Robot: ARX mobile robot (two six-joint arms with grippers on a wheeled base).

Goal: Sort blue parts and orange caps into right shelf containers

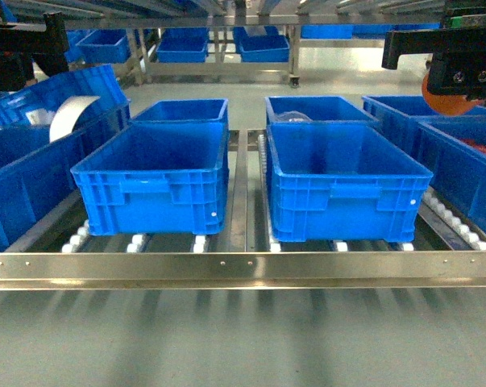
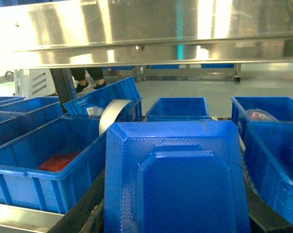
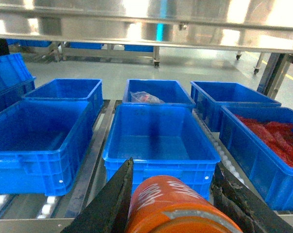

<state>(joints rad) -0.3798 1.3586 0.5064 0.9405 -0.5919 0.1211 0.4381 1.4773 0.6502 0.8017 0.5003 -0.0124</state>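
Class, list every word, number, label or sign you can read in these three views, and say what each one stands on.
White print on the orange cap held in the right gripper: blurred and partly cut off, not readable.
White curled label or sheet in the tilted crate at left: no legible text.
Blue crates and steel shelf rail: no readable markings.
So nothing can be read for certain.

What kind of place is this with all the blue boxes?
Probably a factory or warehouse sorting station. Blue crates sit in rows on a metal roller rack, more bins line shelves behind, and the right end effector holds an orange cap.
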